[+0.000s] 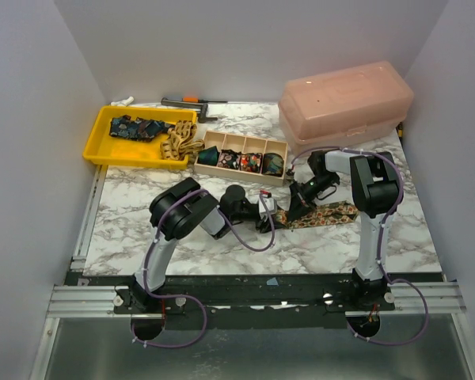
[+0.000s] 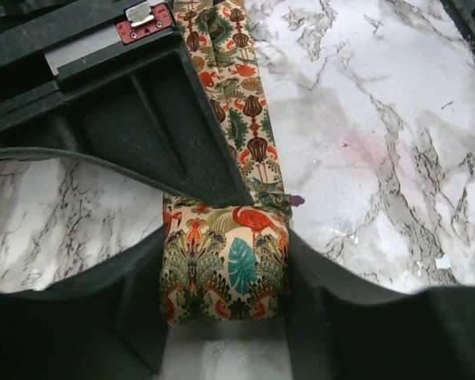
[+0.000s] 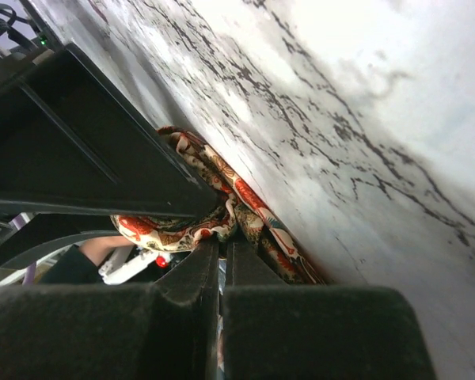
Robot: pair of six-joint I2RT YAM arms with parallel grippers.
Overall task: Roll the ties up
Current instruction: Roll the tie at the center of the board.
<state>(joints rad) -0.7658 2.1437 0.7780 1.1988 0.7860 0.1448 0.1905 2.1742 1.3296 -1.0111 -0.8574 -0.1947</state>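
Observation:
A tie [image 1: 326,214] patterned in red, green and cream lies on the marble table [image 1: 142,229] between the arms. Its near end is rolled into a short coil [image 2: 222,261]; the rest runs away flat [image 2: 241,103]. My left gripper [image 2: 226,273] holds that coil, one finger [image 2: 134,309] against each side. My right gripper [image 3: 224,247] is shut, its tips resting on the tie [image 3: 257,210] just behind the coil. Whether it pinches cloth does not show. From above, the left gripper [image 1: 263,215] and right gripper [image 1: 295,206] meet over the tie's left end.
A yellow tray [image 1: 103,150] at the back left holds a dark blue tie [image 1: 138,127] and a tan one [image 1: 180,144]. Beside it a divided wooden box [image 1: 237,177] holds several rolled ties [image 1: 249,162]. A closed pink plastic box [image 1: 344,103] stands at the back right.

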